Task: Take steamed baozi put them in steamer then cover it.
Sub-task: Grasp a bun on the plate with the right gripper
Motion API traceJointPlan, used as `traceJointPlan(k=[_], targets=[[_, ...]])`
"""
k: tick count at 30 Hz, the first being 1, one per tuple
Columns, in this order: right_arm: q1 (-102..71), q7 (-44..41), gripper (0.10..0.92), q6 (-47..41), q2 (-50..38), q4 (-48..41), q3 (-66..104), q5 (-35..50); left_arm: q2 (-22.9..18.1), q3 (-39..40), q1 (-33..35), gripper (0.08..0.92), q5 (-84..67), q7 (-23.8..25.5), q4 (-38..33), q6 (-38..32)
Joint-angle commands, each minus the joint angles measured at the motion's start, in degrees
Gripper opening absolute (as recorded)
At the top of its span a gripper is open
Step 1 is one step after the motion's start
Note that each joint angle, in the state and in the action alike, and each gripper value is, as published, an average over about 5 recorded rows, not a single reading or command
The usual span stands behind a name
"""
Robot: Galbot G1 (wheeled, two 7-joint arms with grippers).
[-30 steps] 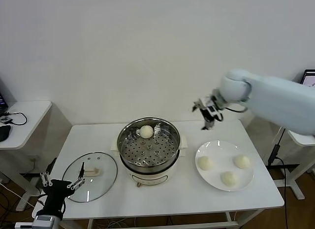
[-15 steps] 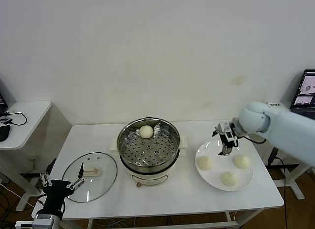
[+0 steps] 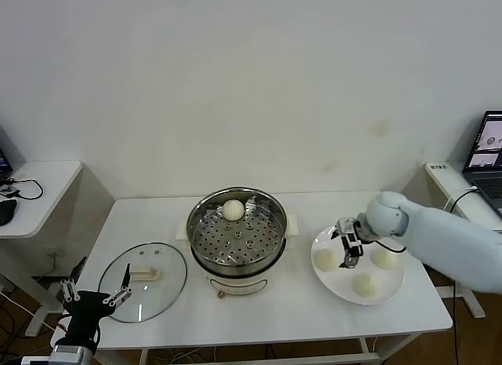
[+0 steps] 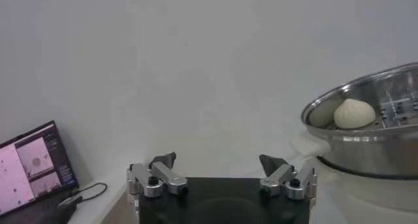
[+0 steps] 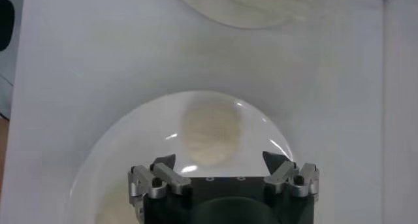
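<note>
One cream-white baozi (image 3: pixel 234 209) lies on the perforated tray at the back of the steel steamer (image 3: pixel 202 220); it also shows in the left wrist view (image 4: pixel 354 113). Three baozi sit on the white plate (image 3: pixel 337 286): one at the left (image 3: pixel 325 260), one at the right (image 3: pixel 385 257), one at the front (image 3: pixel 364 284). My right gripper (image 3: pixel 346 249) is open and empty, low over the plate beside the left baozi, which lies just ahead of it in the right wrist view (image 5: pixel 209 132). The glass cover (image 3: pixel 169 282) lies flat on the table left of the steamer. My left gripper (image 3: pixel 96 290) is open, parked at the table's front left.
The white table (image 3: pixel 282 318) ends close behind the plate and in front of the cover. A side table (image 3: pixel 39 184) with cables stands at the far left. A laptop (image 3: pixel 490 141) sits at the far right. The steamer's rim (image 5: pixel 261 10) shows left of the plate.
My right arm has swung down from above the table's back right to low over the plate, ending next to the left baozi. The left arm has not moved.
</note>
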Motion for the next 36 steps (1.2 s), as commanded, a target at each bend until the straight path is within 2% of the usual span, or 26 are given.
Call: traceJointPlan(k=[1,14,25,36], targets=[[-4.31,0.19,0.823,0.34,3.36,-4.41,2.77,-1.81,0.1,-0.15,0.07,0.823,0.0,0.03,0.16,-0.04],[-5.31,0.09,0.811,0.78,5.11,-6.74,3.81,-2.65,0.09,0.24,-0.39,0.823,0.14,0.14,0.54,0.02],[-4.61,-1.11,0.649,0.55,5.84,-7.67,3.74,-3.23,-0.26,0.15,-0.02,0.823,0.2,0.06,0.49,-0.16],[0.12,-3.65,0.611,-0.45,3.65,-4.68,3.43,-0.61,-0.23,0.36,-0.08,0.823,0.21,0.04,0.25,-0.15]])
